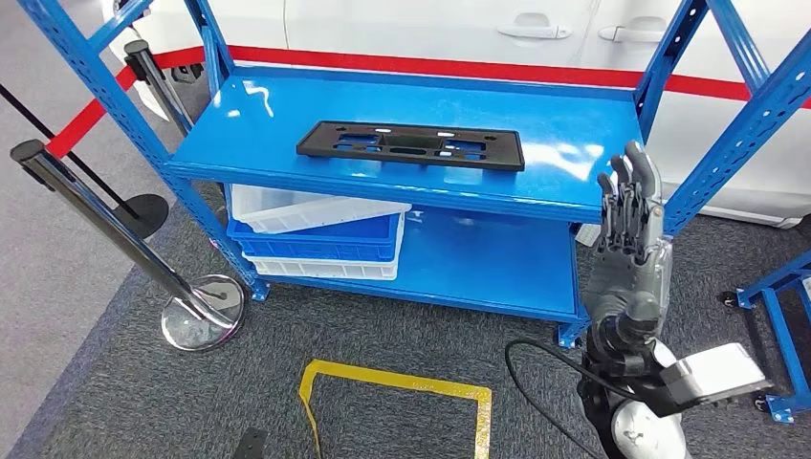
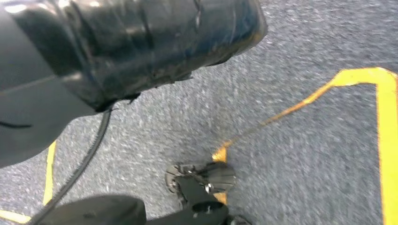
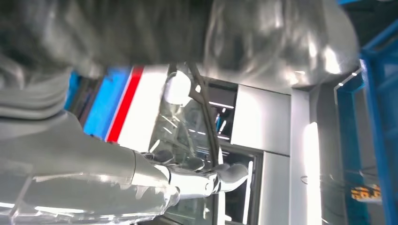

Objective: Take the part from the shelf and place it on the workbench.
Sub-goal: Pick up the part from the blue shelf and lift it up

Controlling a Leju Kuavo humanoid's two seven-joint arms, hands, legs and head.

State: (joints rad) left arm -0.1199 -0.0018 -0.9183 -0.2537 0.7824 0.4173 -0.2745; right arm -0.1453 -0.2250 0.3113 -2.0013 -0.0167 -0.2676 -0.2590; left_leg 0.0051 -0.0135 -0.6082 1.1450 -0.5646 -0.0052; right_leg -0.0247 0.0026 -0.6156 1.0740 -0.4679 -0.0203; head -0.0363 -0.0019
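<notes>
The part, a long flat black plastic plate (image 1: 411, 145) with several cut-outs, lies on the top board of the blue shelf (image 1: 268, 134), about mid-width. My right hand (image 1: 628, 222) is raised at the shelf's front right corner, to the right of the part and apart from it. Its fingers are straight, pointing up, and it holds nothing.
White and blue bins (image 1: 320, 234) sit on the lower shelf at the left. Two barrier posts with chrome bases (image 1: 201, 311) stand left of the shelf. A white car is behind, with a red barrier belt in front of it. Yellow tape (image 1: 397, 382) marks the carpet, and another blue frame (image 1: 784, 316) stands at the right.
</notes>
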